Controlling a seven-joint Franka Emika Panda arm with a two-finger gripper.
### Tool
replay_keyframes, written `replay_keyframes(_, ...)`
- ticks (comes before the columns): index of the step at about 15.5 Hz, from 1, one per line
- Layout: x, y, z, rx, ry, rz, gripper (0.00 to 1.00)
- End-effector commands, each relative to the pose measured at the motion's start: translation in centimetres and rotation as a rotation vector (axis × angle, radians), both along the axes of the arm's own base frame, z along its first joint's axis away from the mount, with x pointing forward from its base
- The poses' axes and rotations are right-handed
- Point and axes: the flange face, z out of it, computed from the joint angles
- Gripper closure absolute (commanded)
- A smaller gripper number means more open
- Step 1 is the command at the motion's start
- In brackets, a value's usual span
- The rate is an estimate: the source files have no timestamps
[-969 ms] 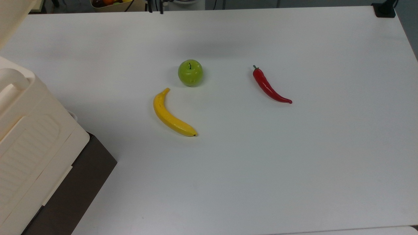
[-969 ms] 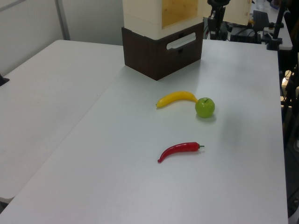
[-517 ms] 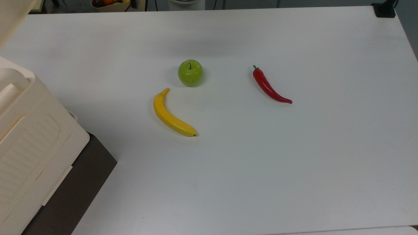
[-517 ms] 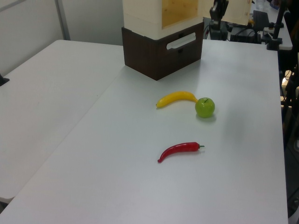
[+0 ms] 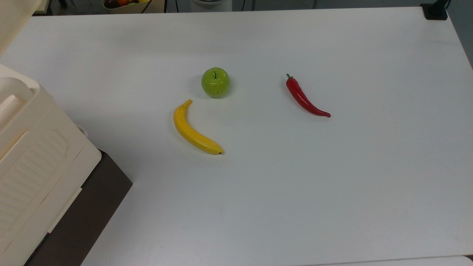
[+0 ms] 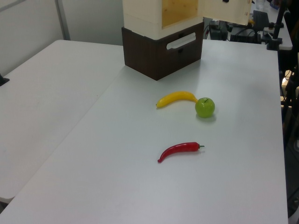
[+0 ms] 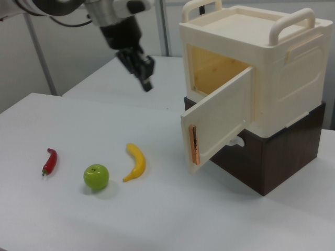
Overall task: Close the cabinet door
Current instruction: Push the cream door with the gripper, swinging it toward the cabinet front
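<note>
The cream cabinet [image 7: 293, 78] stands on a dark brown base [image 7: 277, 157] at the right view's right. Its cabinet door [image 7: 220, 117] hangs open, swung out toward the table's middle, and the wooden inside shows behind it. The gripper [image 7: 147, 83] hangs in the air to the left of the door in the right view, well apart from it, pointing down. In the left view the cabinet [image 6: 140, 11] is at the top, with the cabinet door [image 6: 224, 11] sticking out to its right. In the top view the cabinet [image 5: 33, 147] is at the left and the door [image 5: 14, 22] in the upper left corner.
On the white table lie a yellow banana [image 5: 192, 129], a green apple [image 5: 215, 82] and a red chili pepper [image 5: 305, 98], between the cabinet and the table's far side. A bin of fruit [image 5: 125, 3] stands beyond the top view's upper edge.
The gripper has left the top view's upper edge and has risen out of the left view's top. The door has not visibly moved.
</note>
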Motion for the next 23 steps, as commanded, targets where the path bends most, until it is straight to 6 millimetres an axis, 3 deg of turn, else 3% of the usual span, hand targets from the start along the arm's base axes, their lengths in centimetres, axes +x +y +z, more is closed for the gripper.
replay_keyframes(1,-1.2,-5.3,1.7,-0.045,-0.089,-0.077,1.0)
replay_keyframes(6,-3.8,-12.0,3.1,-0.087,-0.187,-0.175,1.0)
replay_keyframes(11,-5.9,-15.9,3.0,-0.119,-0.197,-0.199,1.0)
replay_keyframes(17,-6.7,-17.2,0.5,-0.093,-0.123,-0.196,1.0)
replay_keyframes(23,-3.7,-15.3,-1.8,-0.06,-0.083,-0.17,1.0)
